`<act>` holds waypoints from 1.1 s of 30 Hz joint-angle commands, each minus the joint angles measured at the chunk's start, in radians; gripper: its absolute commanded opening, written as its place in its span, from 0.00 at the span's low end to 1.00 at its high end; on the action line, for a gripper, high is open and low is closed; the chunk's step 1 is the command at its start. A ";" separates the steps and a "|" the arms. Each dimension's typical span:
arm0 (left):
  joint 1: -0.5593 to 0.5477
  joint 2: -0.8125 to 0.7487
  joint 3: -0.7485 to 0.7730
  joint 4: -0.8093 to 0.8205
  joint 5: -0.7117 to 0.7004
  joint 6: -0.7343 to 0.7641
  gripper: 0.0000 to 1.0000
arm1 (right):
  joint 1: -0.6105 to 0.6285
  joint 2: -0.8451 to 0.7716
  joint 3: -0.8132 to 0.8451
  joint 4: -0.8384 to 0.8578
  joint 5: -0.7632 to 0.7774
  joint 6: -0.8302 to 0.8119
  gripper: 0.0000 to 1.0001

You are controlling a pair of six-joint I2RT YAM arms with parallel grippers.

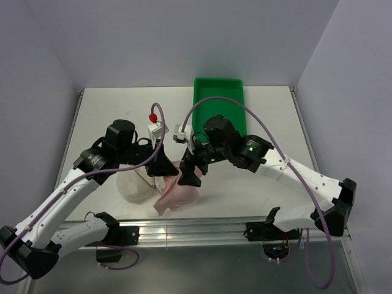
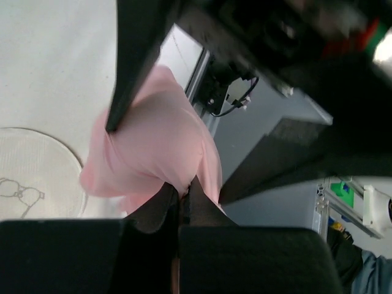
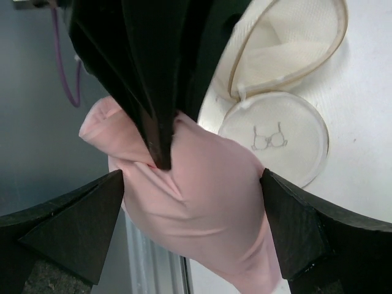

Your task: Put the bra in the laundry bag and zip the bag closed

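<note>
The pale pink bra (image 1: pixel 177 195) hangs near the table's front edge, lifted in a bunch. My left gripper (image 1: pixel 168 173) is shut on a fold of it; in the left wrist view its jaws (image 2: pixel 182 191) pinch the pink fabric (image 2: pixel 159 141). My right gripper (image 1: pixel 190 177) is open, its fingers (image 3: pixel 79 226) standing wide on either side of the bra (image 3: pixel 214 202) without gripping it. The cream mesh laundry bag (image 1: pixel 136 185) lies just left of the bra; in the right wrist view its mouth (image 3: pixel 288 43) gapes open, and its round end shows a small bra print (image 3: pixel 269 138).
A green plastic tray (image 1: pixel 218 104) stands at the back centre of the table. The metal rail of the table's front edge (image 1: pixel 196 231) runs just below the hanging bra. The two arms' wrists are close together above the bag and bra.
</note>
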 commanded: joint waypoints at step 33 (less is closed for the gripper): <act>-0.044 -0.063 0.028 0.096 -0.185 -0.008 0.56 | -0.007 -0.264 -0.315 0.394 -0.093 0.256 0.00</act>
